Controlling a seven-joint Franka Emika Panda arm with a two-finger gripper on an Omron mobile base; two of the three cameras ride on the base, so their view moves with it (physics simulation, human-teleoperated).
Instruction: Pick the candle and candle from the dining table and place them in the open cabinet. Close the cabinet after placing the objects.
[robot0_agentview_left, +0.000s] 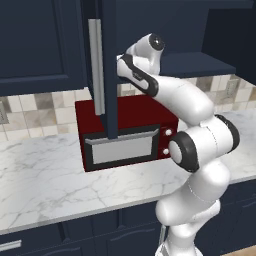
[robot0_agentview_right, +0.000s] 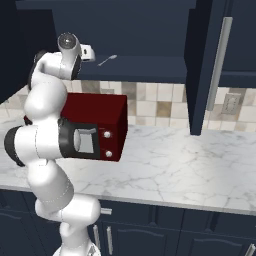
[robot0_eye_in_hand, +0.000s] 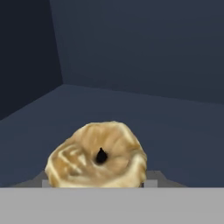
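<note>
Holding the squat golden-tan, spool-like candle (robot0_eye_in_hand: 97, 159) between its jaws, the gripper (robot0_eye_in_hand: 94, 186) is reaching into the dark navy upper wall cabinet (robot0_eye_in_hand: 131, 65), as the hand view shows: the candle's waxy top with its small black wick faces the camera, and beyond it lie the cabinet's flat navy shelf floor and back wall. The jaws are spread wide around the candle's sides, low on its body; whether it already touches the shelf I cannot tell. It looks light and stiff, with a lumpy wax skin that could slip or mark under a hard squeeze, so a grip across the waist of the spool seems the safest hold, and a gentle release should do. In the base views the white arm (robot0_agentview_left: 195, 145) bends up from the floor into the open cabinet, whose flat door (robot0_agentview_left: 106, 70) with its long silver bar handle (robot0_agentview_left: 96, 65) stands swung out over the red microwave (robot0_agentview_left: 125, 130). Below runs a white marble-patterned countertop (robot0_agentview_left: 45, 175) with grey veins over navy fronts, backed by beige and grey wall tiles (robot0_agentview_right: 150, 102). A small silvery utensil (robot0_agentview_right: 107, 60) lies on the cabinet shelf.
</note>
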